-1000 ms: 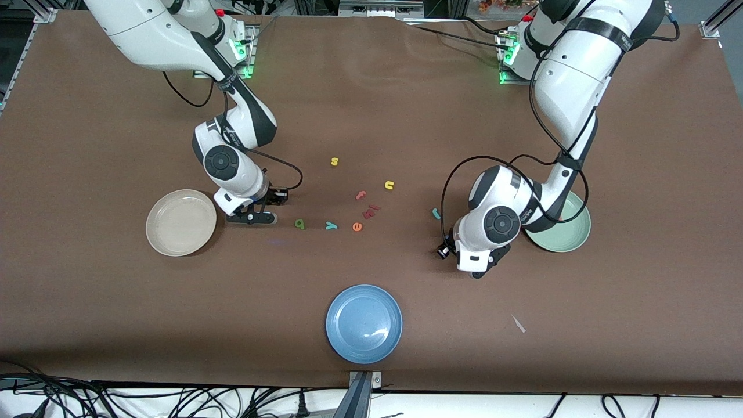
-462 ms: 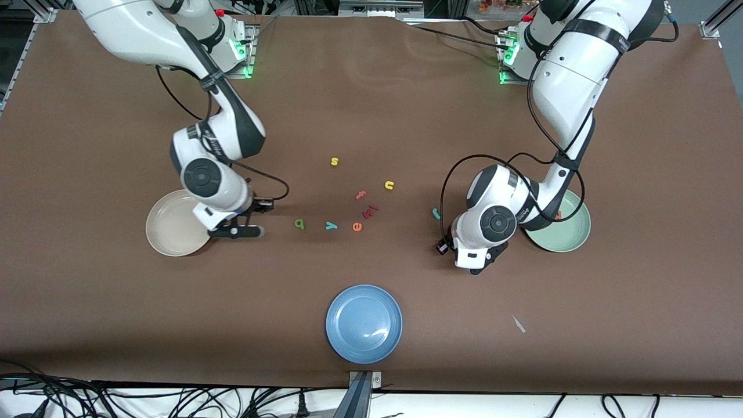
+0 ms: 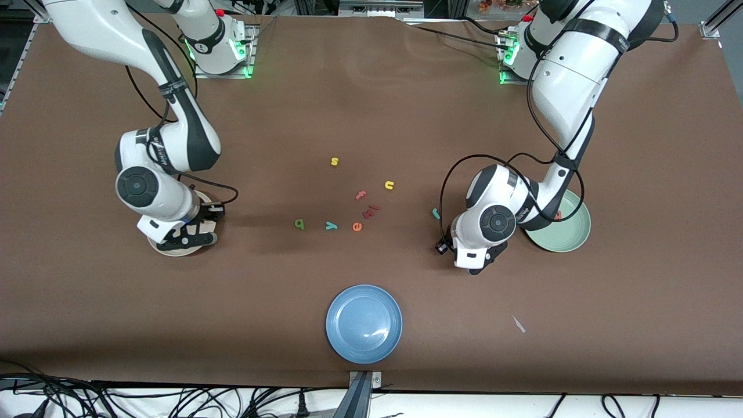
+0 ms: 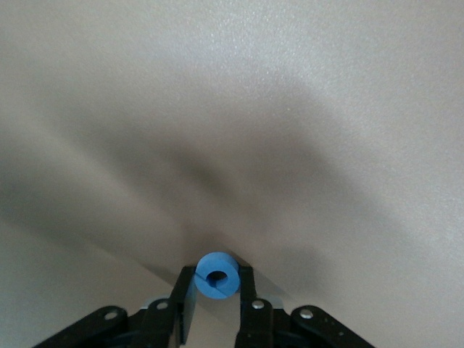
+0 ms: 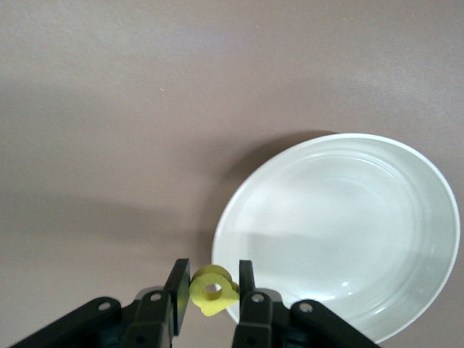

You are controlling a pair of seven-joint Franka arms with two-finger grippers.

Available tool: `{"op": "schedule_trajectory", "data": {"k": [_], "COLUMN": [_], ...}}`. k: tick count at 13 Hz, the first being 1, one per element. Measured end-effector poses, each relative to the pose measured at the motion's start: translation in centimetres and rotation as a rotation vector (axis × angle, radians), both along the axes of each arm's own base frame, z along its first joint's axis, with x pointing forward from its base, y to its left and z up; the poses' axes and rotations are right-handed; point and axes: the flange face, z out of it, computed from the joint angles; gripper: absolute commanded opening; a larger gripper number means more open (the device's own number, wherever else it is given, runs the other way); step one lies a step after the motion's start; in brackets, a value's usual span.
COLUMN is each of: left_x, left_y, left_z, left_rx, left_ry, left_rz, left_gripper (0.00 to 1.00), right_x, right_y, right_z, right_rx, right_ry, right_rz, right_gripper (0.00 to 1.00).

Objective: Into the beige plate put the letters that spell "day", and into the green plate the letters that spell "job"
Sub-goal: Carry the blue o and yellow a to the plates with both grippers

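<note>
Nearest the camera we see a blue plate (image 3: 364,323). Farther back, our left gripper (image 4: 217,304) clamps the blue ring o (image 4: 218,275) beside the green plate (image 3: 566,238); our right gripper (image 5: 210,297) pinches the yellow d (image 5: 212,290) over the beige plate (image 5: 341,225).

Three plates, a beige plate (image 5: 341,217), a green plate (image 3: 566,235), a blue plate (image 3: 364,323), eight foam letters lying loose, yellow s (image 3: 334,161), yellow u (image 3: 389,185), teal y (image 3: 331,225), teal j (image 3: 435,213), pink f (image 3: 361,195), red piece (image 3: 370,210), green a (image 3: 299,223), orange e (image 3: 357,226), two held letters, blue o (image 4: 218,274) in the left gripper (image 4: 217,293), yellow d (image 5: 212,288) in the right gripper (image 5: 210,293)
</note>
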Motion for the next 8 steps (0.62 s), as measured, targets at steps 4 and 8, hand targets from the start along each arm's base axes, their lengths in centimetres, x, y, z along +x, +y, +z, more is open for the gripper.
{"op": "schedule_trajectory", "data": {"k": [4, 8], "left_x": [0.3, 2.4], "left_y": [0.3, 4.3], "left_z": [0.3, 6.5], "left_rx": [0.000, 0.002], "left_ry": [-0.007, -0.004], "left_rz": [0.000, -0.069], "left_gripper": [0.14, 0.11], "right_x": [0.2, 0.3], "right_y": [-4.8, -4.8], "right_z": [-1.1, -1.8], "right_rx": [0.063, 0.068], "right_ry": [0.028, 0.027], "right_rz": [0.013, -0.012], "right_gripper": [1.00, 1.00]}}
